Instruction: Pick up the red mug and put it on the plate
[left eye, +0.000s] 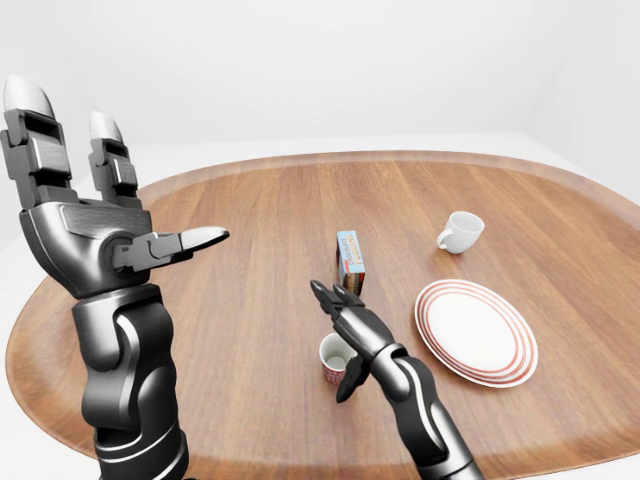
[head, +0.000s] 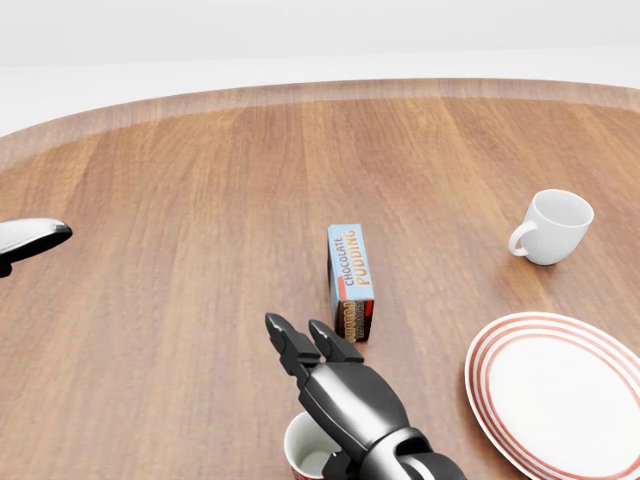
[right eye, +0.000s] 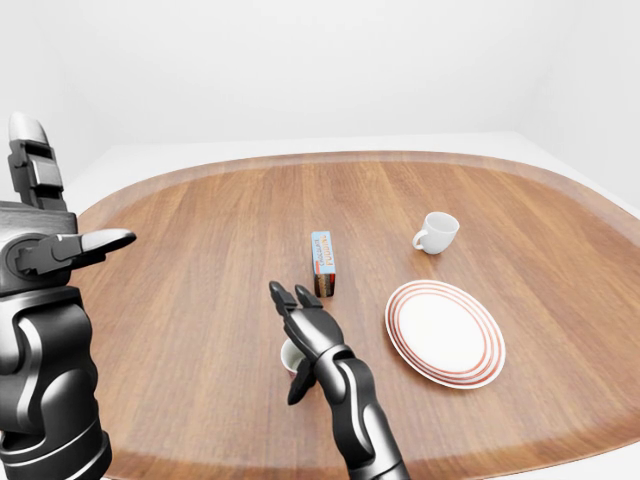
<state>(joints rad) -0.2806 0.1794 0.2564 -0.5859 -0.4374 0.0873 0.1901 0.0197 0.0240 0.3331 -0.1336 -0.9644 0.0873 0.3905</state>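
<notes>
Our right hand (left eye: 345, 325) hangs low centre in the left-eye view, fingers spread wide over the small red mug with white inside (left eye: 335, 359), not gripping it. The red-ringed white plate (left eye: 476, 331) sits to its right. Our left hand (left eye: 95, 215) is raised upper left, fingers splayed.

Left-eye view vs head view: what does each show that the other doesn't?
Only the left-eye view shows the left hand whole, raised with fingers spread open, plus the right forearm and more of the table. Only the head view makes the chocolate pudding box lettering readable; there the left hand is just a fingertip at the left edge. Both show the right hand open over the red mug, not gripping it, the white mug, and the red-rimmed plate.
</notes>
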